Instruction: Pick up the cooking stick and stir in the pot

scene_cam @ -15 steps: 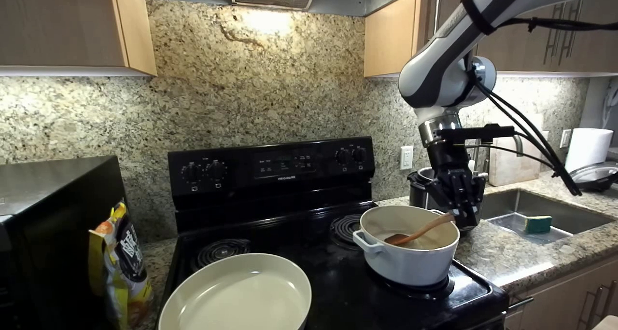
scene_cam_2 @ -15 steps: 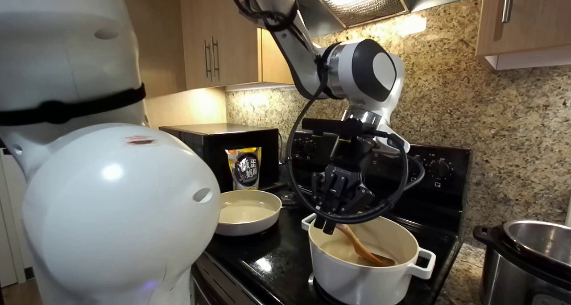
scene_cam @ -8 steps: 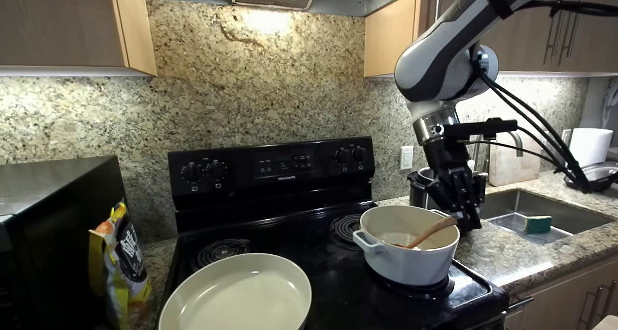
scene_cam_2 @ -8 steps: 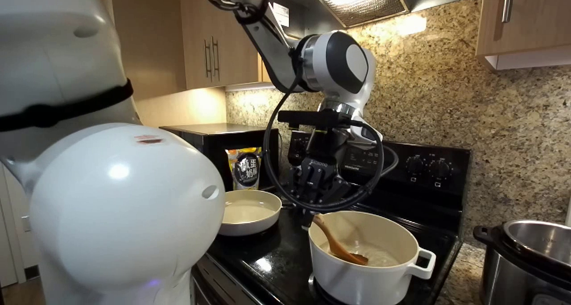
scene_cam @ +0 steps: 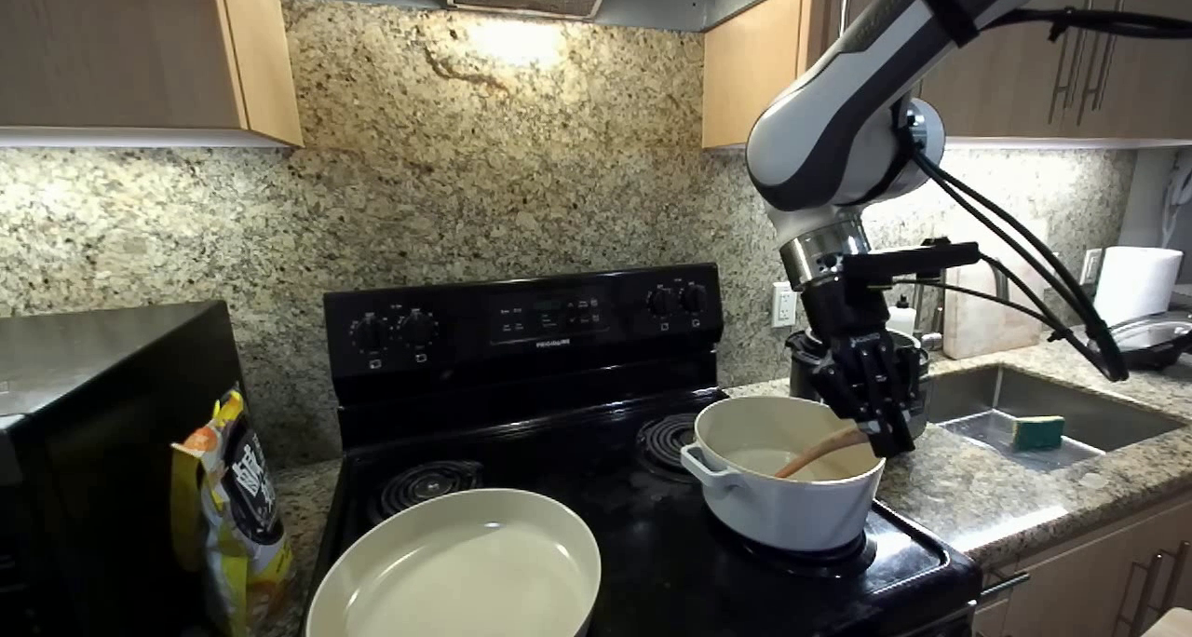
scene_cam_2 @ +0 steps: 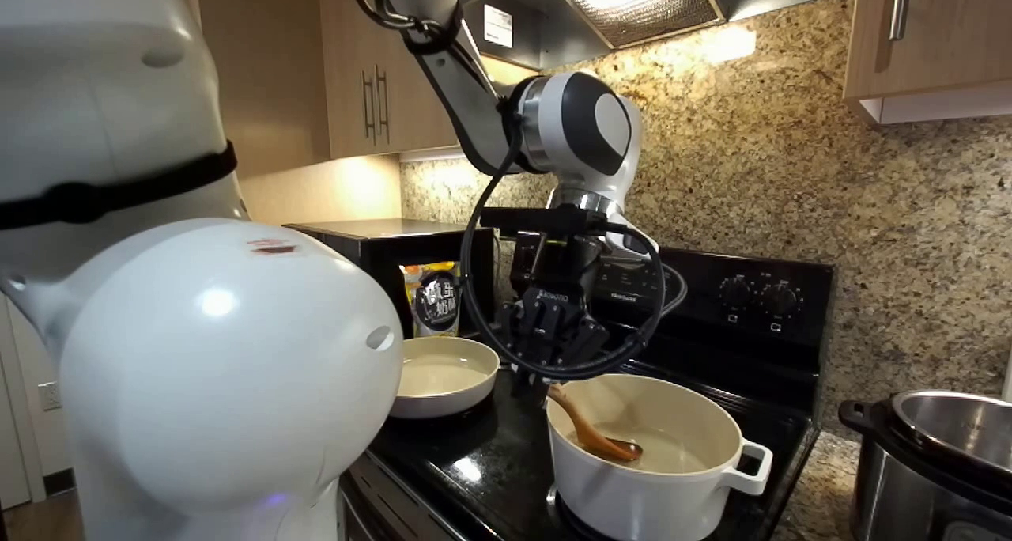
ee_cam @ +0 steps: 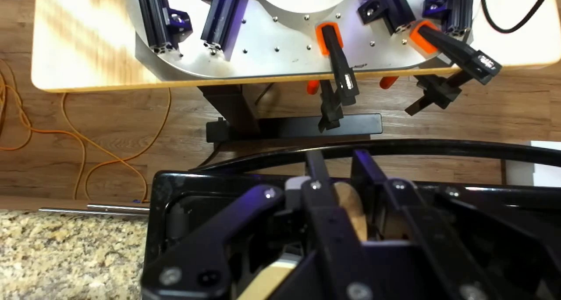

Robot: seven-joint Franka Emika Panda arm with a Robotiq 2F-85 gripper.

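Gripper (ee_cam: 339, 168) is pinching the cooking stick (scene_cam_2: 589, 434), jaws narrowly apart | cooking stick is slanting into the pot (scene_cam_2: 640, 501) | pot is standing near the front corner of the stovetop (scene_cam: 643, 562) nearest the sink (scene_cam: 1117, 423)

the bent arm (scene_cam: 819, 143) points its clamped tool (scene_cam: 887, 440) downward.

Cooking stick (ee_cam: 350, 210) in gripper (ee_cam: 339, 164), blk stove (ee_cam: 184, 183) below, granite ctr (ee_cam: 65, 256) lower L, clamps (ee_cam: 339, 63) on tbl (ee_cam: 87, 50)
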